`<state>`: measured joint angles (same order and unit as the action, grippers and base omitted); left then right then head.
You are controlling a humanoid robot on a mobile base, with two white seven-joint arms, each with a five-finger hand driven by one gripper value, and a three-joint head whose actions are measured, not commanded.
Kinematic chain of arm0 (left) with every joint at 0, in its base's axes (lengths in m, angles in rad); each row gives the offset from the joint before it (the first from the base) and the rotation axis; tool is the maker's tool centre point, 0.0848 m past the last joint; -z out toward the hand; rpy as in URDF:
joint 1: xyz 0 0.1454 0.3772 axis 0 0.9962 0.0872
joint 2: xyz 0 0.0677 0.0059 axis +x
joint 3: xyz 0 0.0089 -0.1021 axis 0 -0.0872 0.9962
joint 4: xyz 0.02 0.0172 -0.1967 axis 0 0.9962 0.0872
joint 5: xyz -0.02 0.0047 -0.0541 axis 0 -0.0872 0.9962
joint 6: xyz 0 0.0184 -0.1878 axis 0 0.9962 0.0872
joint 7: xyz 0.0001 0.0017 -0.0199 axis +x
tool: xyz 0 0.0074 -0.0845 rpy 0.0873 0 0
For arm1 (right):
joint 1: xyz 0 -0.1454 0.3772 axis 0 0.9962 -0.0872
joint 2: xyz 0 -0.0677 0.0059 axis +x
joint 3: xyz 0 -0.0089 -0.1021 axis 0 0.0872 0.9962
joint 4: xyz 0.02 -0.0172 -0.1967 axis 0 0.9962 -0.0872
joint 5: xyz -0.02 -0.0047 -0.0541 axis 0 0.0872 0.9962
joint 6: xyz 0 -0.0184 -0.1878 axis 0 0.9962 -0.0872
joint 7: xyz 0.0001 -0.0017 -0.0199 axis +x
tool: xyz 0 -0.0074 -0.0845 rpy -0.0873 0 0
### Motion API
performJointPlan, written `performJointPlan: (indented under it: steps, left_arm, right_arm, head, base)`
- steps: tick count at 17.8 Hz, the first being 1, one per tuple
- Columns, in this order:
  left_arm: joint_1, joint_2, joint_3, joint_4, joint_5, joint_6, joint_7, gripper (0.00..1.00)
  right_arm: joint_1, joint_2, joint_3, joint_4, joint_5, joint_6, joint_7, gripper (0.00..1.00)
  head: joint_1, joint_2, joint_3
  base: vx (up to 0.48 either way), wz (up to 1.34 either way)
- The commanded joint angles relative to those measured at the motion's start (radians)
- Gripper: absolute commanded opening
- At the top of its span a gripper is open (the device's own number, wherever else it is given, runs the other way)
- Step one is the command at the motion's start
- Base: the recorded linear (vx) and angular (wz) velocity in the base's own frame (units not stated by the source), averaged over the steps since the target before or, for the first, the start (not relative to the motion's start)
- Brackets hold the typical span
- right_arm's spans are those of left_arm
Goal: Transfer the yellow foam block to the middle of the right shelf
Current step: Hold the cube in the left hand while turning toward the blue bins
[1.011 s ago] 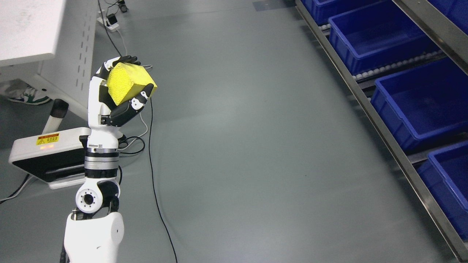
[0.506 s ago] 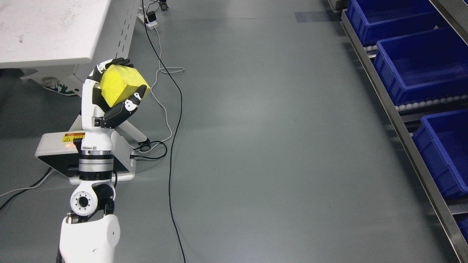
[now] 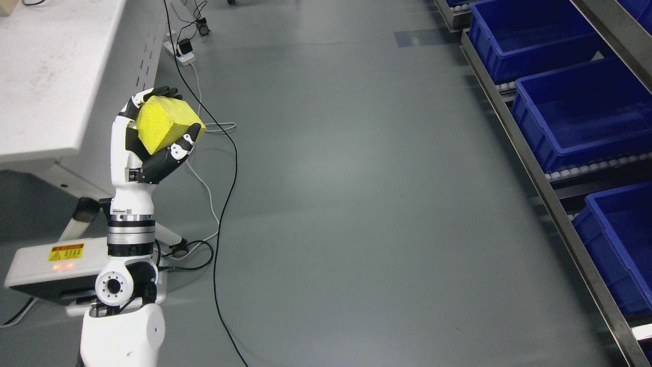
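My left hand (image 3: pixel 153 130) is raised upright at the left of the head view, its fingers curled around the yellow foam block (image 3: pixel 165 122). The block is held in the air above the floor, beside the white table. The shelf (image 3: pixel 540 188) runs along the right edge, far from the hand, with several blue bins (image 3: pixel 575 112) on its roller level. My right arm does not show.
A white table (image 3: pixel 46 86) stands at the upper left. A white base unit with a yellow warning label (image 3: pixel 46 270) sits on the floor at the lower left. Black and white cables (image 3: pixel 224 173) trail across the grey floor near my arm.
The whole picture has shifted, so the camera has moved: table and shelf bins sit differently in view. My left hand keeps its hold on the yellow block in the same raised pose.
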<state>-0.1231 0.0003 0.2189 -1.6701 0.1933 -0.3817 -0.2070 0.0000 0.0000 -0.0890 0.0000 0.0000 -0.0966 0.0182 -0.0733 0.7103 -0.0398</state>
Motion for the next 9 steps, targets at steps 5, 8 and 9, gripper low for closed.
performJointPlan:
  steps: [5, 8, 9]
  left_arm:
    - [0.002, 0.017, 0.016, -0.004, 0.0, 0.0, 0.0, 0.35]
    - [0.002, 0.017, 0.014, -0.004, 0.0, 0.0, 0.0, 0.35]
    - [0.0, 0.017, 0.014, -0.004, 0.0, 0.001, 0.0, 0.35]
  right_arm:
    - [-0.003, -0.017, 0.0, -0.017, 0.0, 0.0, 0.0, 1.0]
    - [-0.003, -0.017, 0.0, -0.017, -0.002, 0.0, 0.0, 1.0]
    - [-0.003, -0.017, 0.0, -0.017, 0.0, 0.0, 0.0, 1.0]
  head:
    - [0.0, 0.0, 0.0]
    - [0.0, 0.0, 0.0]
    - [0.0, 0.0, 0.0]
  base:
    - [0.364, -0.27]
    - [0.368, -0.26]
    - [0.375, -0.24]
